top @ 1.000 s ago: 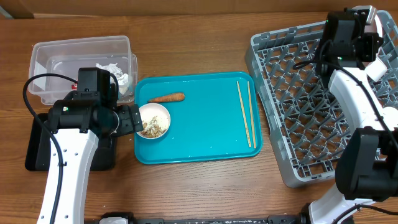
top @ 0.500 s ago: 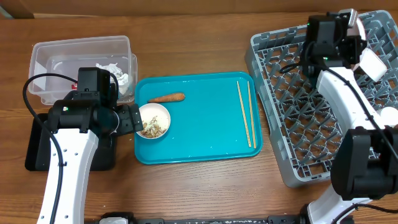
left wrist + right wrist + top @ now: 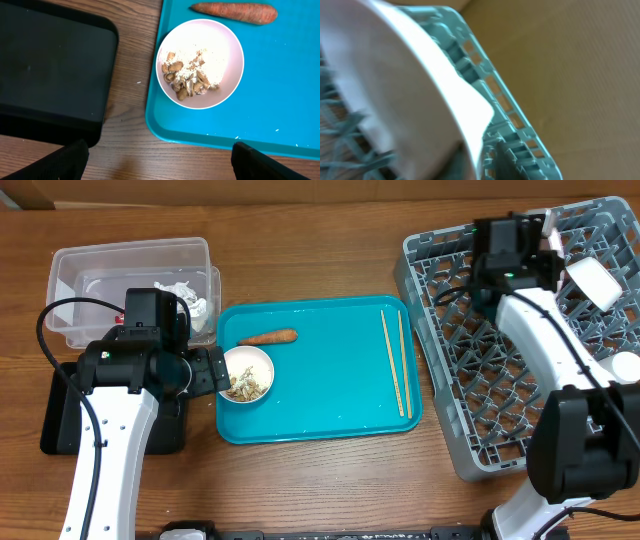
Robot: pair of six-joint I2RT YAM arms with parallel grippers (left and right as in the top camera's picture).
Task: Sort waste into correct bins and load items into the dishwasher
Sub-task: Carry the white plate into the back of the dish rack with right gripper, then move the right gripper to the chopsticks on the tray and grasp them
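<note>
Fingers of the left gripper [image 3: 217, 370] sit at the left edge of the teal tray [image 3: 330, 395], just beside the small white bowl [image 3: 247, 373] of beige food scraps [image 3: 244, 387]; their spread is unreadable from overhead. Carrot piece [image 3: 268, 337] lies just beyond the bowl, chopsticks [image 3: 393, 363] side by side near the tray's right edge. Clear tub [image 3: 130, 255] holds crumpled tissue [image 3: 190, 298]; black tray [image 3: 60, 420] is partly under the left arm. Right gripper [image 3: 555, 245] hangs over the far side of the grey dish rack [image 3: 470, 370], near a white plate [image 3: 590, 280], its fingers hidden by the wrist. Left wrist: fingertips [image 3: 70, 157] at the frame's bottom corners, spread wide, gripping nothing; bowl ahead, right of the gap's centre, apart from both. Right wrist: heavy blur. White curved surface fills the left, rack rim beside it; no fingers made out, opening cannot be told.
</note>
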